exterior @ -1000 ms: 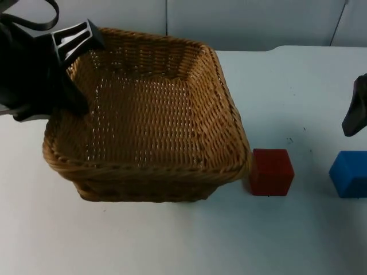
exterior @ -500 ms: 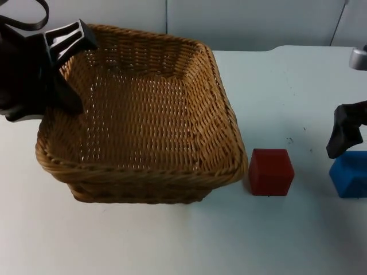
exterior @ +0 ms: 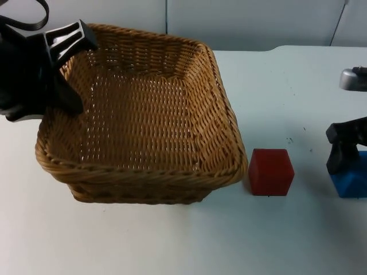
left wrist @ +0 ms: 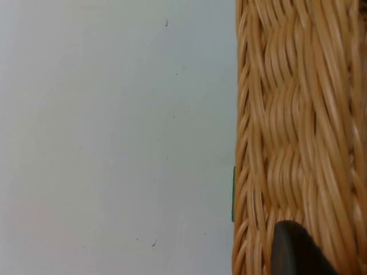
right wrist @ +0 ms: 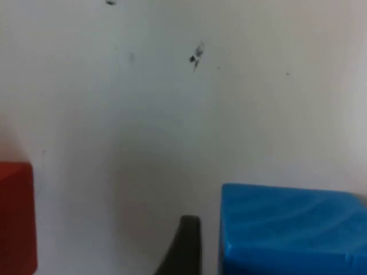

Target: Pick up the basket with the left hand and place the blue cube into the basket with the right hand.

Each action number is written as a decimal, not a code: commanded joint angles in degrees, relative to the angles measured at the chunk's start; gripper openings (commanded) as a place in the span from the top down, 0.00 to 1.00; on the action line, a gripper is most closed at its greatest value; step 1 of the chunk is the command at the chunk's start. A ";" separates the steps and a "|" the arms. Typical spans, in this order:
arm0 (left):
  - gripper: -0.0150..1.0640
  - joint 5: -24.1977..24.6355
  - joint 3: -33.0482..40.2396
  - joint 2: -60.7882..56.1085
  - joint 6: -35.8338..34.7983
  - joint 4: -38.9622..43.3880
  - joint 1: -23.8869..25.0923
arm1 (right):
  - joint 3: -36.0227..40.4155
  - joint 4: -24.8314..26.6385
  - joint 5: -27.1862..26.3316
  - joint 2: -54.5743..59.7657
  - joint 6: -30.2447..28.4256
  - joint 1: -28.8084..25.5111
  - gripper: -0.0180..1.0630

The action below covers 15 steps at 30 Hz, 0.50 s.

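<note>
Table (exterior: 172, 240): white. Basket (exterior: 143, 114): left rim gripped by left gripper (exterior: 63, 86), closed on the wicker. Red cube (exterior: 270, 171): beside basket. Blue cube (exterior: 351, 179): at table's right edge, right gripper (exterior: 344, 154) lowered at it, one finger (right wrist: 183, 246) beside its left face; spread undetermined.

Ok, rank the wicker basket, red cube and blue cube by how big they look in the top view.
1. Wicker basket, by far the largest.
2. Red cube.
3. Blue cube, unsure: it is partly hidden by the right gripper and cut off at the picture's edge, so the cubes may match.
</note>
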 commanded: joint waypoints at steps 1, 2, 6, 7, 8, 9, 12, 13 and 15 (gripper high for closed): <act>0.99 -1.86 0.05 -0.77 0.06 -1.36 0.02 | 0.19 0.26 -0.59 0.59 -0.27 0.26 0.35; 0.99 -1.86 0.05 -0.77 0.06 -1.36 0.02 | 0.19 0.26 -0.59 0.84 -0.27 0.26 0.41; 0.99 -1.86 0.05 -0.77 0.04 -1.68 0.02 | 0.19 0.26 -0.59 0.84 -0.16 0.26 0.56; 0.99 -1.86 0.05 -0.77 0.04 -1.68 0.02 | 0.19 0.26 -0.59 0.84 -0.16 0.26 0.63; 0.99 -1.86 0.05 -0.77 0.04 -1.68 0.02 | 0.19 0.26 -0.59 0.84 -0.16 0.26 0.71; 0.99 -1.86 0.05 -0.77 0.04 -1.68 0.02 | 0.19 0.26 -0.59 0.84 -0.16 0.26 0.71; 0.99 -2.01 0.05 -0.77 0.04 -1.68 0.02 | 0.19 0.26 -0.37 0.72 -0.16 0.26 0.99; 0.99 -2.01 0.05 -0.77 0.04 -1.68 0.02 | 0.19 0.26 -0.37 0.72 -0.16 0.26 0.99; 0.99 -2.10 0.05 -0.77 0.04 -1.68 0.02 | 0.09 0.26 0.13 -0.18 -0.16 0.26 0.99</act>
